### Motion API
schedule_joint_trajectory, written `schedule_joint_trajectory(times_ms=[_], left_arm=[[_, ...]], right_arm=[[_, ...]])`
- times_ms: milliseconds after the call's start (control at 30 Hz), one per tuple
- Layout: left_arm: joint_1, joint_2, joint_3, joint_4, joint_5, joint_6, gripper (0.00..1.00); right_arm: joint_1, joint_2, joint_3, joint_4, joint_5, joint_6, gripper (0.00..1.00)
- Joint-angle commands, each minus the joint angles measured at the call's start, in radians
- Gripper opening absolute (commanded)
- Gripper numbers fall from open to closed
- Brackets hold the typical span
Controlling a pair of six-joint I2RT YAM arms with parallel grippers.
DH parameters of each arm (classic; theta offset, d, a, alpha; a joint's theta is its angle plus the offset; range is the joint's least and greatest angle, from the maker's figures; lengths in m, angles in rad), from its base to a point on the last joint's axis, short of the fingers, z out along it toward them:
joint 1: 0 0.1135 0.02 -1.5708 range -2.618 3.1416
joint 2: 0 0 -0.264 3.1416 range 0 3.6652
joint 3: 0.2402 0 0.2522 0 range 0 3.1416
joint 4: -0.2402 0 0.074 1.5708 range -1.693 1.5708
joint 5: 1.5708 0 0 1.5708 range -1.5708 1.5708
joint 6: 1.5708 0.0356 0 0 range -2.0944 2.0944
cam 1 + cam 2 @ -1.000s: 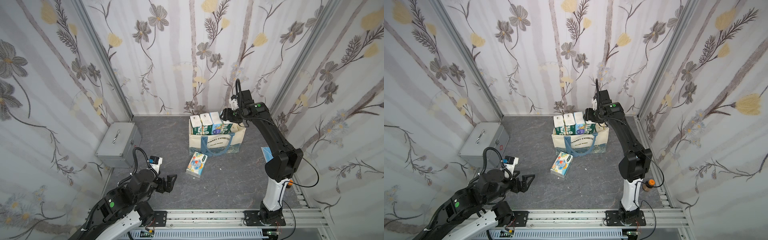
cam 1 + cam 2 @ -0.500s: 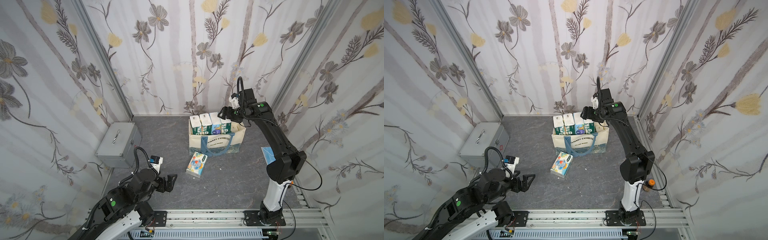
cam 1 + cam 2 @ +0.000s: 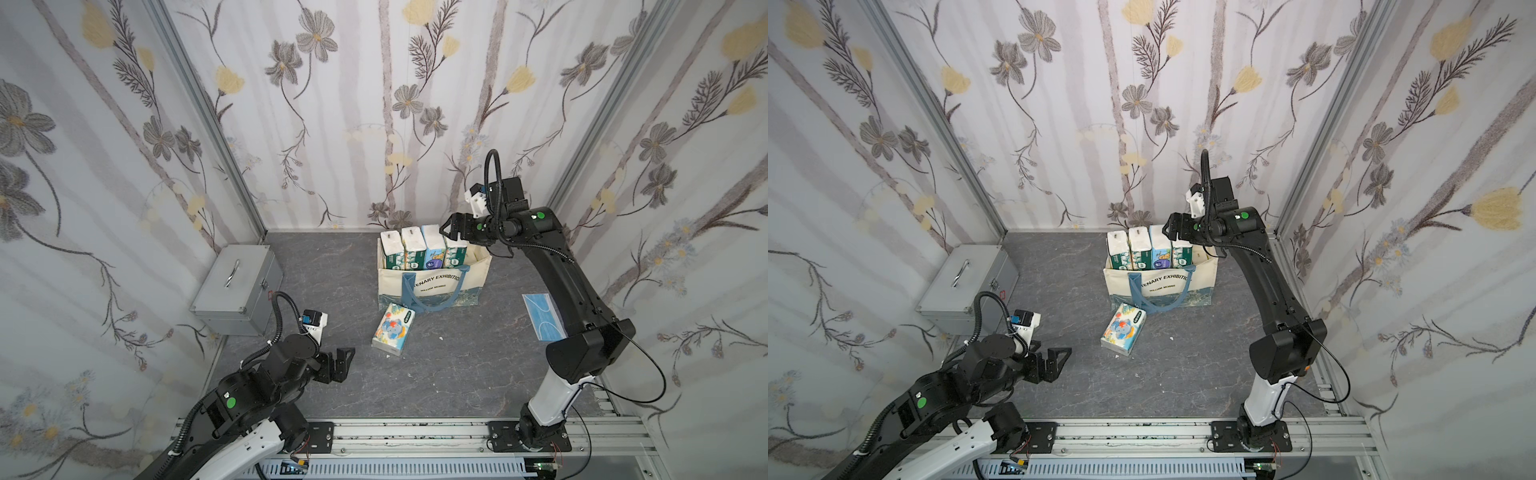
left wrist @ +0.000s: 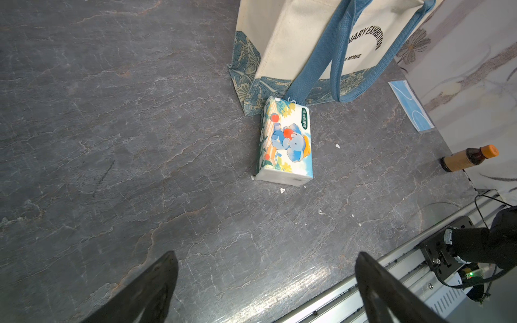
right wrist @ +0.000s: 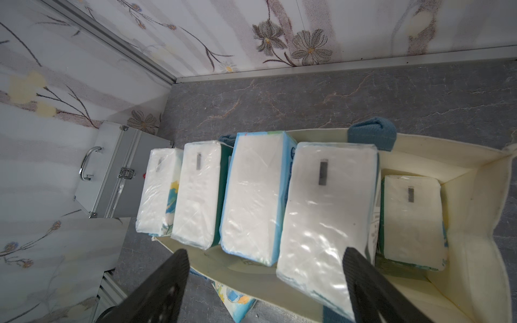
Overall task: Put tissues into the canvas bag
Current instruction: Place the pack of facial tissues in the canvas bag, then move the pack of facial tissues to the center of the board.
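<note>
Two arms, both sets of jaws spread.
The left gripper (image 3: pixel 341 365) hangs low at seven o'clock, aimed toward three; the right arm (image 3: pixel 573 282) reaches up from five o'clock, the right gripper (image 3: pixel 449 230) angled down at one o'clock.

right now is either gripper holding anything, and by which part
Nothing is held. The left gripper is open and empty. The right gripper is open above the tissue packs standing in the canvas bag, clamping none of them.
</note>
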Motion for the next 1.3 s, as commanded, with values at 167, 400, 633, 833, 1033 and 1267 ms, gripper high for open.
schedule_joint_trajectory(times_ms=[167, 400, 633, 833, 1033, 1267], left_arm=[[0.001, 0.028, -0.006, 0.086, 0.099, 0.145, 1.0], [0.001, 0.235, 0.013, 0.237, 0.086, 0.055, 1.0], [0.0, 0.582, -0.004, 0.523, -0.021, 0.034, 0.97], [0.002, 0.843, 0.041, 0.688, -0.138, 0.137, 0.89], [0.002, 1.025, 0.146, 0.675, -0.128, 0.188, 0.88], [0.003, 1.101, 0.17, 0.675, -0.01, 0.204, 0.84]], right_arm=[[0.003, -0.296, -0.314, 0.12, -0.007, 0.001, 0.87], [0.005, -0.575, -0.589, 0.093, -0.055, -0.008, 0.87], [0.01, -0.874, -0.972, 0.16, -0.144, 0.079, 0.88], [0.01, -1.067, -1.2, 0.166, -0.144, 0.133, 0.88], [0.008, -1.1, -1.233, 0.139, -0.14, 0.103, 0.88], [0.008, -1.084, -1.259, 0.17, -0.156, 0.1, 0.88]])
